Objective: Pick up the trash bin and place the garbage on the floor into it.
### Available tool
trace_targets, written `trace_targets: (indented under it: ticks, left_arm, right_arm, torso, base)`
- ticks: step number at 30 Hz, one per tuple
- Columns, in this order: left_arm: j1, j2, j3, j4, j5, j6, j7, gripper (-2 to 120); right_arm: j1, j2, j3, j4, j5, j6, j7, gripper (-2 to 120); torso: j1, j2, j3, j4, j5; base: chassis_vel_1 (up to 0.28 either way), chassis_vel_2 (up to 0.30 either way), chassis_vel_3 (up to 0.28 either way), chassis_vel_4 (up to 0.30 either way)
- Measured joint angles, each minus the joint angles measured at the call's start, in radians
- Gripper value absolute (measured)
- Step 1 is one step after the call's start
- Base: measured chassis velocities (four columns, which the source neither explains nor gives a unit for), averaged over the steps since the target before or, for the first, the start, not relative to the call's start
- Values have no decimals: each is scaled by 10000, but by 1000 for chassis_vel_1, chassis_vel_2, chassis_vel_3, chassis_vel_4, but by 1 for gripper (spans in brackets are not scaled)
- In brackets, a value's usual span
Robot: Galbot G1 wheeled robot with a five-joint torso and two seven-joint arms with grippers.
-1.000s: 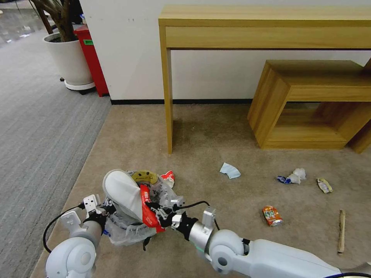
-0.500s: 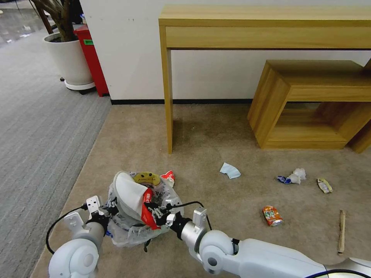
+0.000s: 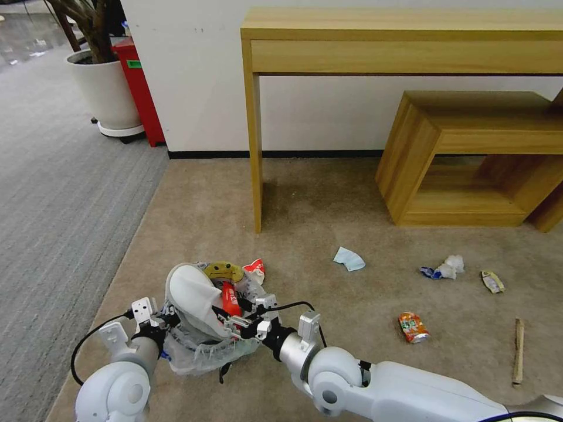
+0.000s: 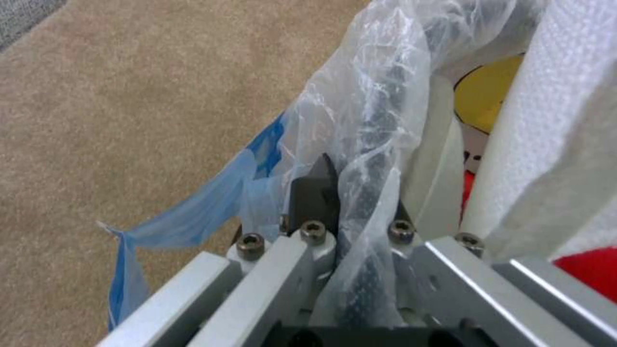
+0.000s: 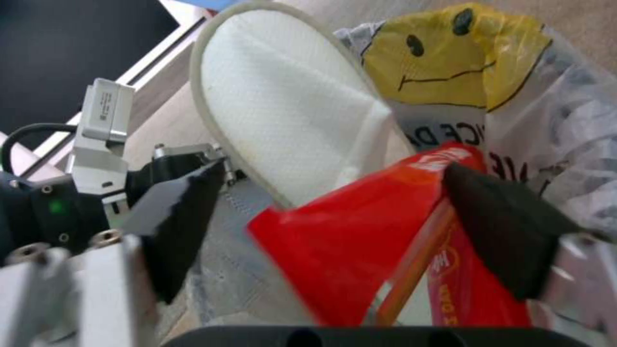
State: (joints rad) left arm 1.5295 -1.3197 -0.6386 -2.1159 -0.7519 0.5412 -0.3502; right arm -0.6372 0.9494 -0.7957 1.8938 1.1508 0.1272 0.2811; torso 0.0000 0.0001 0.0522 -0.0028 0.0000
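The trash bin (image 3: 202,343), dark and lined with a clear bag bearing a yellow smiley (image 5: 450,53), sits low over the beige floor (image 3: 328,211). My left gripper (image 3: 166,319) is shut on its bagged rim (image 4: 376,125). A white slipper (image 3: 190,292) and a red wrapper (image 3: 230,299) stick out of the bin. My right gripper (image 3: 245,321) hovers at the bin's mouth, open, with the red wrapper (image 5: 360,231) loose between its spread fingers (image 5: 183,217). More garbage lies on the carpet: a crushed can (image 3: 413,327), crumpled paper (image 3: 450,265), a blue-white scrap (image 3: 349,258) and a wooden stick (image 3: 518,350).
A small wrapper (image 3: 492,281) and a red-white wrapper (image 3: 255,269) also lie on the carpet. A wooden console table (image 3: 255,152) and a low wooden shelf (image 3: 463,158) stand against the wall. A white plant pot (image 3: 105,88) and a red bin (image 3: 138,88) stand far left beside grey ribbed carpet (image 3: 53,193).
My right gripper brought the red wrapper down into the bin and opened its fingers. The wrapper now sits lower beside the slipper. The left gripper and the bin barely moved.
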Motion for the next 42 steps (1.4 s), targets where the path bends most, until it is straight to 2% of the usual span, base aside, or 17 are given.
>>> trace_targets:
  ticks: [1, 4, 12, 24, 30, 33, 37, 38, 40, 42]
  left_arm:
    - [0, 0, 0, 0, 0, 0, 0, 1]
    - [40, -14, -2, -5, 31, -6, 6, 1]
    - [5, 20, -40, 82, 36, -39, 24, 1]
    - [-18, -5, 35, 84, 43, -20, 21, 1]
    - [-18, 46, -2, 77, 11, -19, 22, 1]
    - [-27, 31, 0, 85, 12, -19, 21, 1]
    - [-42, 35, 9, 85, 11, -19, 21, 1]
    - [-50, 45, 10, 85, 11, -23, 23, 1]
    - [-52, 47, 12, 85, 11, -25, 25, 1]
    - [-50, 58, 24, 85, 12, -31, 35, 1]
  right_arm:
    - [0, 0, 0, 0, 0, 0, 0, 88]
    - [-11, -2, -9, 25, -83, -62, 51, 99]
    - [-152, -311, 264, 485, -295, -102, -215, 100]
    - [-61, -305, 641, 774, -128, -244, -126, 100]
    - [-281, -194, 1497, 805, -157, -244, -79, 100]
    - [-445, -293, 2503, 767, -87, -279, 75, 100]
    - [-613, -461, 3241, 670, -30, -413, 188, 100]
    - [-793, -610, 3809, 521, -75, -501, 424, 100]
    - [-883, -660, 3991, 466, -122, -561, 553, 100]
    - [-1212, -916, 4656, 198, -375, -867, 951, 100]
  torso:
    - [0, 0, 0, 0, 0]
    - [0, 0, 0, 1, 0]
    - [0, 0, 0, 1, 0]
    - [0, 0, 0, 1, 0]
    - [0, 0, 0, 1, 1]
    - [0, 0, 0, 2, 0]
    - [0, 0, 1, 1, 1]
    - [0, 0, 0, -1, 0]
    - [0, 0, 0, 0, 1]
    - [0, 0, -1, 1, 0]
  base:
    - [0, 0, 0, 0]
    - [0, 0, 0, 0]
    - [0, 0, 0, 0]
    - [0, 0, 0, 0]
    - [0, 0, 0, 0]
    - [0, 0, 0, 0]
    - [0, 0, 0, 0]
    - [0, 0, 0, 0]
    - [0, 0, 0, 0]
    - [0, 0, 0, 0]
